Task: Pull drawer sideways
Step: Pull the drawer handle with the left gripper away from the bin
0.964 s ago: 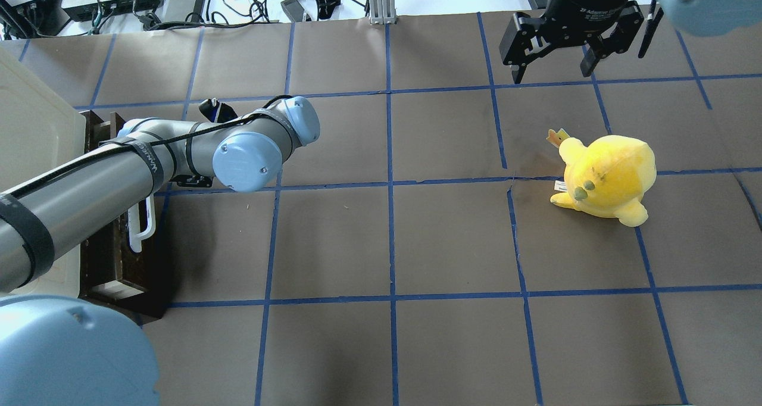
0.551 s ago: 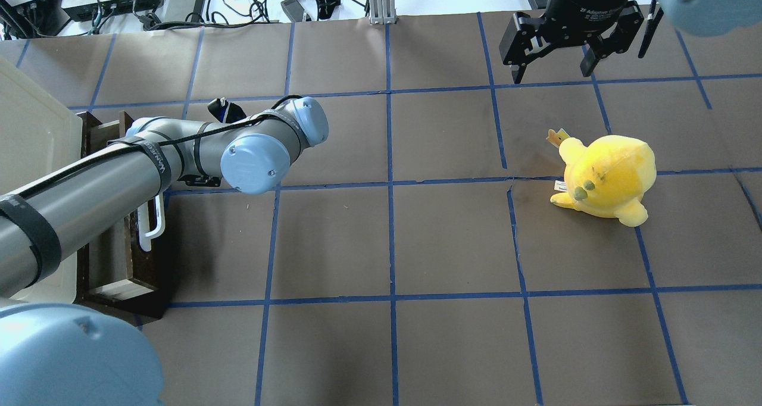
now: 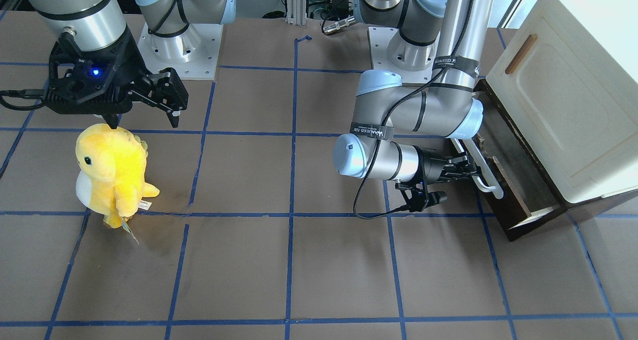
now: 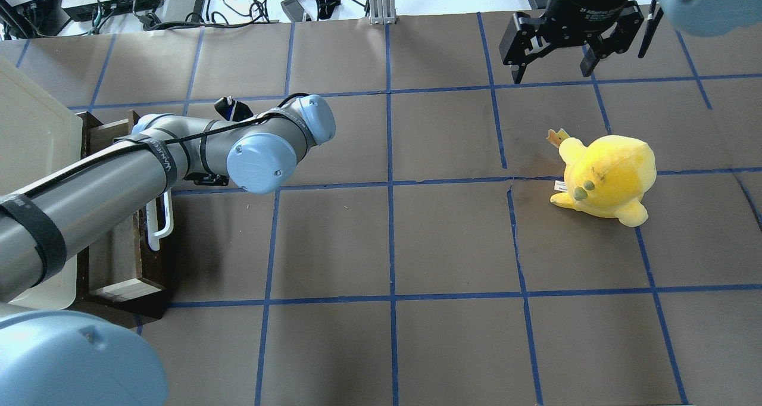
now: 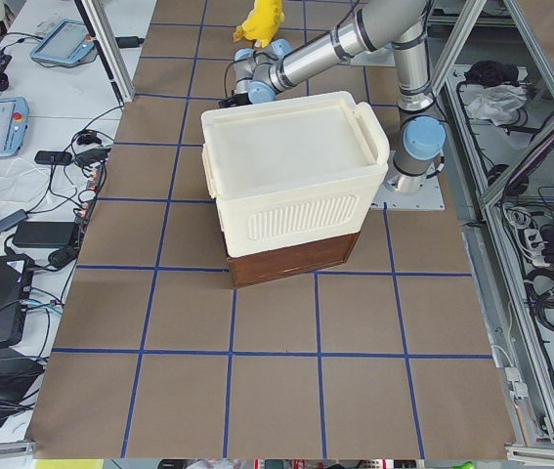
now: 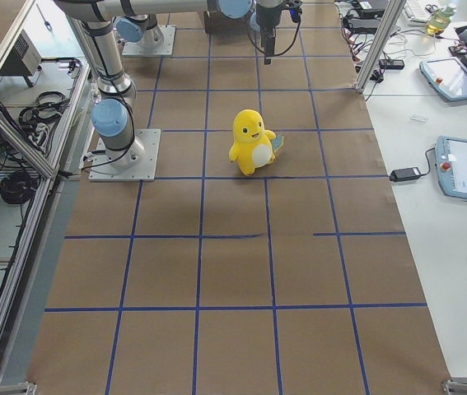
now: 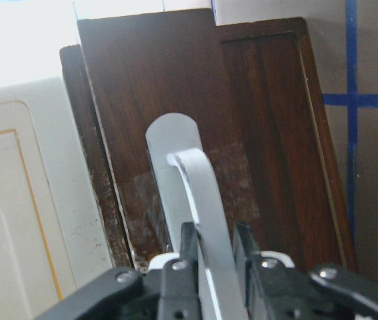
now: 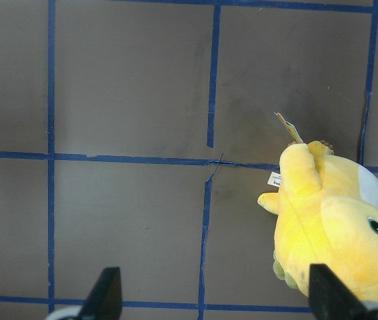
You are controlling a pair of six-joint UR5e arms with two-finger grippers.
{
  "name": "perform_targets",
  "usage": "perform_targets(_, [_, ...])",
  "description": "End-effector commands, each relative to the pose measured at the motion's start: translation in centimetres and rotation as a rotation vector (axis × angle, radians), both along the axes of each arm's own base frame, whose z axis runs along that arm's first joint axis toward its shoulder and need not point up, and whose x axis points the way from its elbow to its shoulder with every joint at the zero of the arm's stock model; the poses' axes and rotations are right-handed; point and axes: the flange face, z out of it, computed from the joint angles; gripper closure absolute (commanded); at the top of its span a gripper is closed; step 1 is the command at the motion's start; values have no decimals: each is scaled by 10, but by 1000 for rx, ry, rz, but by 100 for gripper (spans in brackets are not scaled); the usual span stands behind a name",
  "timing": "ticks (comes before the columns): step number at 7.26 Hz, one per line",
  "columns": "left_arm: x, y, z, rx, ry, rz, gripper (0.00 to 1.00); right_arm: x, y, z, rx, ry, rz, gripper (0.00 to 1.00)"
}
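Clamping the smooth white bar handle (image 7: 195, 187), the left gripper (image 7: 212, 248) fronts the dark wooden drawer (image 7: 155, 87) at the table's (image 4: 452, 239) left edge.

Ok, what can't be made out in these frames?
- Inside of the drawer: overhead, the left arm covers most of it.
- The handle: exterior left, the cabinet hides it.
- The left gripper: overhead, mostly hidden beneath its own wrist; its wrist view and the front view show it shut on the handle.
- The right gripper: its wrist view cuts off all but two fingertips.

Brown table (image 4: 452, 239) crossed by blue tape lines (image 4: 391, 183).
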Motion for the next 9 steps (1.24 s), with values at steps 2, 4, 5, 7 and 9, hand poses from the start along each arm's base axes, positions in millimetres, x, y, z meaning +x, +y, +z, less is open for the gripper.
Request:
perform_targets(2, [-16,-4,8,-21,35,-4,73,0,0,0,0,0,2,0])
perform_targets(4, [-19,-4,9,-23,39,-7,73,0,0,0,0,0,0,0])
perform_targets(5, [-19,-4,8,-21,38,-7,73,0,0,0,0,0,0,0])
perform_targets(7, [-19,-4,9,-23,40,-7,73,0,0,0,0,0,0,0])
perform_targets(9, [-26,-2,9,-22,40,-20,73,0,0,0,0,0,0,0])
